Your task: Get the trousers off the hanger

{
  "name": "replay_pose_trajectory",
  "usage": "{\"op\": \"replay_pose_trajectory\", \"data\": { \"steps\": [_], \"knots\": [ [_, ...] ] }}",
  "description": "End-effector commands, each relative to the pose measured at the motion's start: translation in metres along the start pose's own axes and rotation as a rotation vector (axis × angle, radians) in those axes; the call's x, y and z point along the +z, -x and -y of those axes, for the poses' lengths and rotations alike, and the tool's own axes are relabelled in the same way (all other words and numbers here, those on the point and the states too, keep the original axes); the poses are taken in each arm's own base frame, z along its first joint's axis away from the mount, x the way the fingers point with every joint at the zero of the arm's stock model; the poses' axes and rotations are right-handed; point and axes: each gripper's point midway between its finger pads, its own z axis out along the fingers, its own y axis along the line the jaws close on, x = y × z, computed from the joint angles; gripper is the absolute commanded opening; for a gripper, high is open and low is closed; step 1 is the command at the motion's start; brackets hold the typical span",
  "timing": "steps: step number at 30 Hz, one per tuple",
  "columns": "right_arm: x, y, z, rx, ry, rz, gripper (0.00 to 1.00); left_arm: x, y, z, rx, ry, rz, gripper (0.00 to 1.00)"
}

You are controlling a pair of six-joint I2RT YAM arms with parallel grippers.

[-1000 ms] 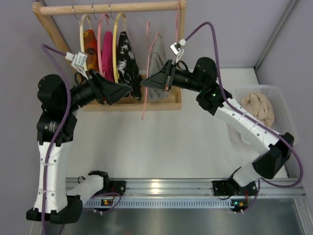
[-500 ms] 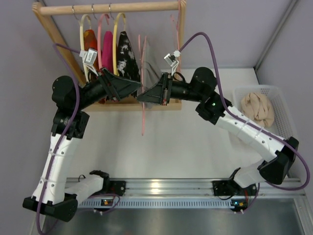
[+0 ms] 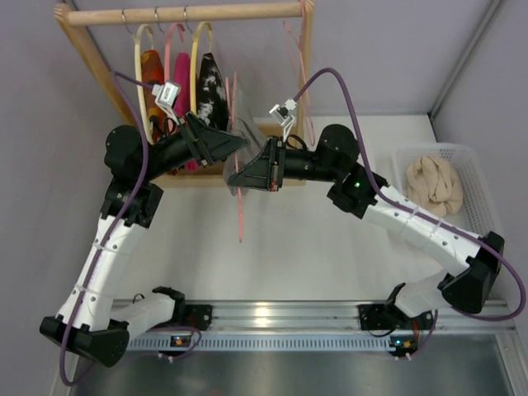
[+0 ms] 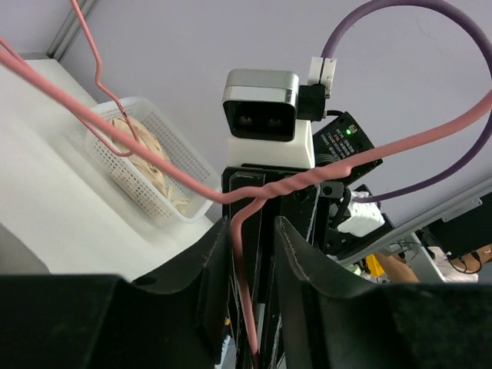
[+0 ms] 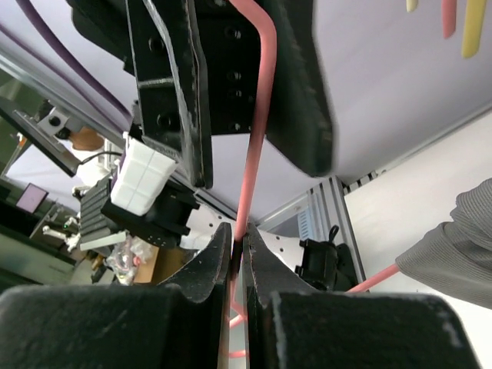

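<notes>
The thin pink hanger [image 3: 240, 210] hangs off the rail in front of the rack, with the grey trousers [image 3: 244, 120] draped on it between my two grippers. My right gripper [image 3: 234, 176] is shut on the hanger wire [image 5: 247, 192]; its jaws [image 5: 240, 243] pinch it tight. A fold of the trousers [image 5: 453, 238] shows at the right edge of the right wrist view. My left gripper [image 3: 244, 143] faces the right one from the left. Its jaws [image 4: 252, 250] stand partly apart around the hanger's wire [image 4: 244, 284], which lies against the left finger.
The wooden rack [image 3: 181, 13] at the back holds thick looped hangers with an orange, a magenta and a black-and-white garment [image 3: 211, 87]. A white basket [image 3: 481, 183] with a beige cloth [image 3: 436, 183] sits at the right. The basket [image 4: 173, 138] also shows behind the hanger.
The right arm moved a little towards the near side, carrying the hanger and trousers with it. The left gripper reached the hanger and narrowed its jaws around the wire.
</notes>
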Motion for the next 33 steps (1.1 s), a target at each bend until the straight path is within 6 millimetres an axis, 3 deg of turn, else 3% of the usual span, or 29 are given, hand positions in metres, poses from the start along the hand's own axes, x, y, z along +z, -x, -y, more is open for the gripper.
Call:
{"op": "replay_pose_trajectory", "data": {
  "steps": [1,4,5,8,10,11,13,14,15,17,19,20,22,23,25,26,33],
  "knots": [
    [-0.013,0.029,-0.054,-0.202,0.132,0.121,0.00,0.002,0.005,0.014,0.033,-0.065,0.021,0.33],
    [-0.014,0.030,-0.052,-0.220,0.114,0.132,0.00,0.002,0.004,0.011,0.016,-0.057,0.024,0.15],
    [-0.014,0.029,-0.048,-0.219,0.099,0.132,0.00,0.002,0.004,0.012,0.013,-0.057,0.024,0.03],
    [-0.017,0.029,-0.042,-0.249,0.065,0.134,0.03,0.001,0.004,0.015,0.003,-0.061,0.026,0.00],
    [-0.022,0.030,-0.039,-0.298,0.038,0.146,0.18,0.000,0.004,0.020,-0.003,-0.071,0.021,0.00],
    [-0.025,0.027,-0.031,-0.307,0.003,0.146,0.39,-0.001,0.004,0.020,-0.003,-0.073,0.020,0.00],
    [-0.036,0.030,-0.030,-0.389,-0.029,0.171,0.52,-0.001,0.004,0.024,-0.004,-0.086,0.014,0.00],
    [-0.039,0.025,-0.012,-0.412,-0.090,0.173,0.60,-0.002,0.003,0.027,-0.004,-0.095,0.010,0.00],
    [-0.048,0.027,-0.016,-0.437,-0.106,0.195,0.67,-0.003,0.003,0.029,-0.012,-0.099,0.009,0.00],
    [-0.058,0.023,0.003,-0.471,-0.186,0.207,0.86,-0.005,0.003,0.034,-0.005,-0.117,0.009,0.00],
    [-0.073,0.023,0.008,-0.548,-0.243,0.227,0.96,-0.005,0.004,0.038,-0.012,-0.124,0.007,0.00],
    [-0.078,0.016,0.024,-0.564,-0.293,0.223,0.99,-0.005,0.005,0.042,-0.008,-0.137,0.004,0.00],
    [-0.090,0.017,0.028,-0.654,-0.325,0.242,0.99,-0.005,0.007,0.047,-0.011,-0.146,0.002,0.00],
    [-0.093,0.005,0.042,-0.674,-0.347,0.218,0.99,-0.005,0.009,0.050,-0.007,-0.155,0.005,0.00],
    [-0.099,0.002,0.048,-0.739,-0.366,0.220,0.99,-0.005,0.012,0.055,-0.005,-0.165,0.003,0.00],
    [-0.100,-0.008,0.060,-0.757,-0.385,0.192,0.99,-0.004,0.013,0.056,-0.005,-0.166,0.004,0.00],
    [-0.092,-0.014,0.090,-0.826,-0.425,0.182,0.99,-0.003,0.020,0.068,0.006,-0.190,0.005,0.00]
  ]
}}
